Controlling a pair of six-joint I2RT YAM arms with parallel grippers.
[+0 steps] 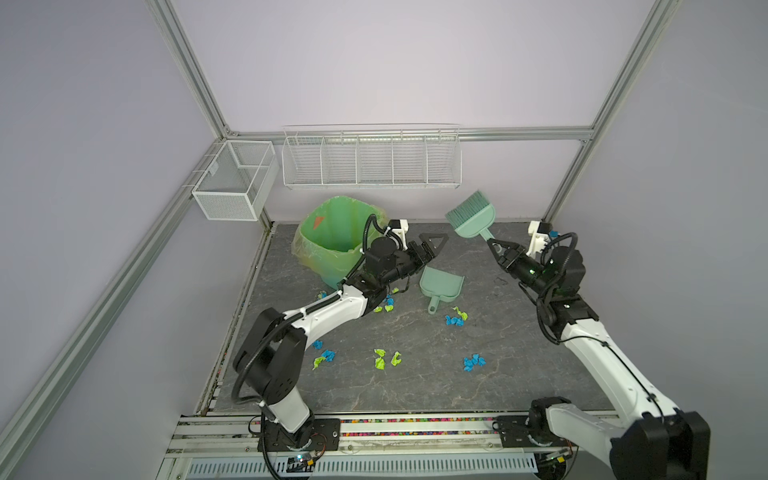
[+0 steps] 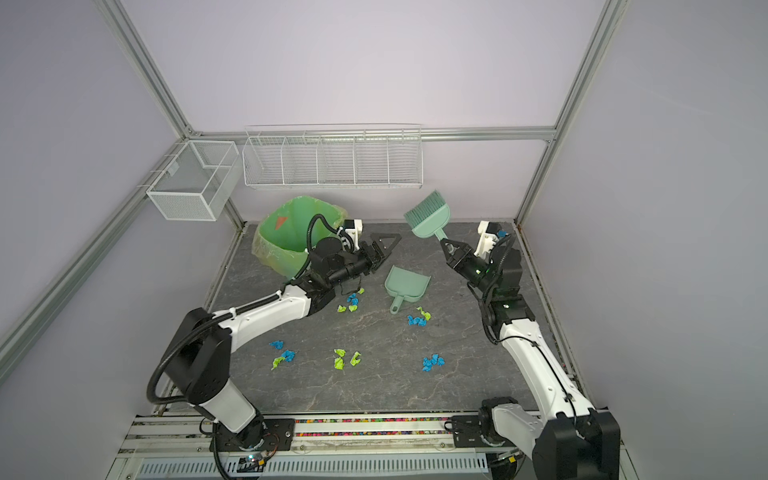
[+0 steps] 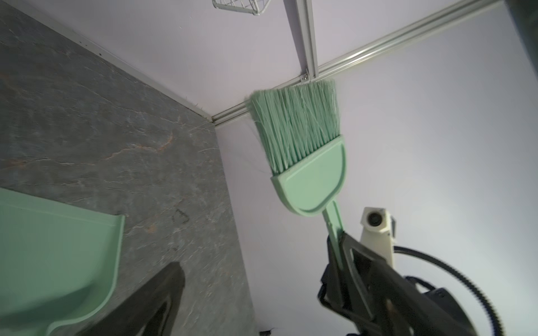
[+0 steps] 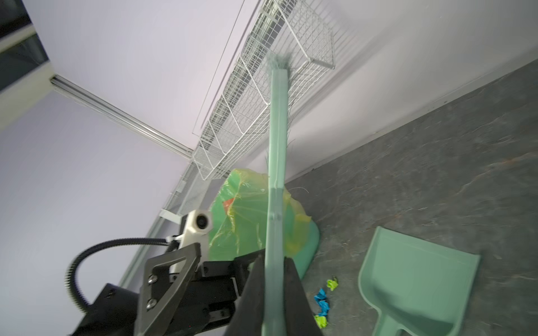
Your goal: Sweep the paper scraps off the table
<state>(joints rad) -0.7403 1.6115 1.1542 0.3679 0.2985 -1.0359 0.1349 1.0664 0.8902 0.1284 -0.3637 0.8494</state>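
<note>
Several blue and lime-green paper scraps lie in clusters on the dark table, among them ones at the centre, the right and by the dustpan handle. The pale green dustpan rests flat on the table. My right gripper is shut on the handle of the green brush, held up in the air with its bristles upward. My left gripper is open and empty, above the table behind the dustpan.
A bin lined with a green bag stands at the back left, beside my left arm. Two white wire baskets hang on the back wall and left corner. Aluminium framing borders the table.
</note>
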